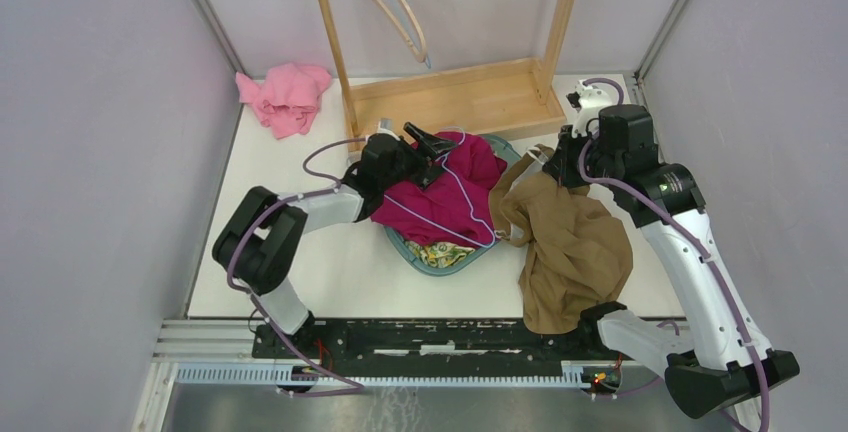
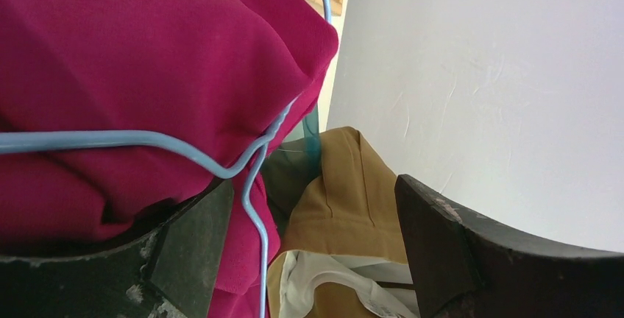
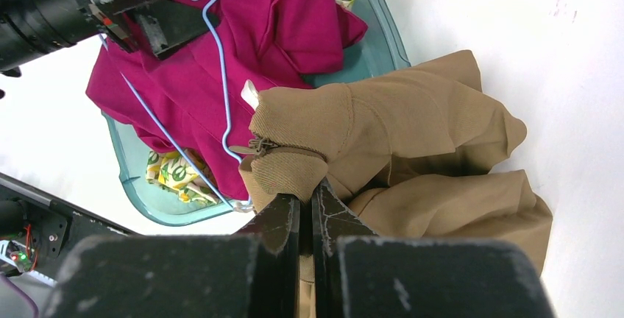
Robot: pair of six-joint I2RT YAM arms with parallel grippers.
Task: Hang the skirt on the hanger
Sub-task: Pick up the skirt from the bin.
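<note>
The tan skirt (image 1: 575,242) lies bunched on the table, right of the teal basket (image 1: 462,264). My right gripper (image 3: 307,200) is shut on a fold of the skirt's (image 3: 412,134) waistband, lifted near the basket's edge. A thin blue wire hanger (image 3: 217,60) rests on a magenta garment (image 3: 272,16) heaped in the basket. My left gripper (image 2: 313,215) is open at the hanger's (image 2: 250,163) twisted neck; the wire passes just inside its left finger (image 2: 191,244). The skirt (image 2: 346,185) shows between the jaws further off. In the top view the left gripper (image 1: 432,147) sits over the basket's far side.
A wooden rack (image 1: 450,97) stands at the back with wooden hangers (image 1: 395,2) on its rail. A pink cloth (image 1: 285,97) lies at the far left corner. A yellow patterned cloth (image 1: 440,252) lies in the basket under the magenta garment.
</note>
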